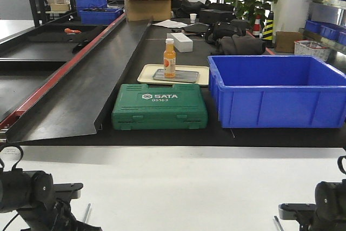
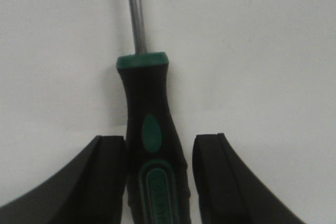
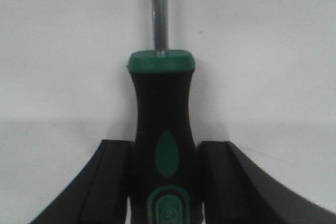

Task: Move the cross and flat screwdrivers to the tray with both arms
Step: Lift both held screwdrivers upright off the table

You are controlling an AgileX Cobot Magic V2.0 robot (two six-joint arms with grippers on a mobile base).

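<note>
As each screwdriver lay along its gripper's axis near the table's (image 1: pixel 173 187) front edge, shaft pointing away, we judged the right gripper (image 3: pixel 165 142) clenched on the right screwdriver (image 3: pixel 161 93); the left gripper (image 2: pixel 160 140) straddled the left screwdriver (image 2: pixel 149 108), one side unclosed.

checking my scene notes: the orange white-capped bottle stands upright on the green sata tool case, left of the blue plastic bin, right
Wrong base: in the front-facing view the orange white-capped bottle stands upright on a small grey metal tray behind the green SATA tool case, left of the blue plastic bin.
</note>
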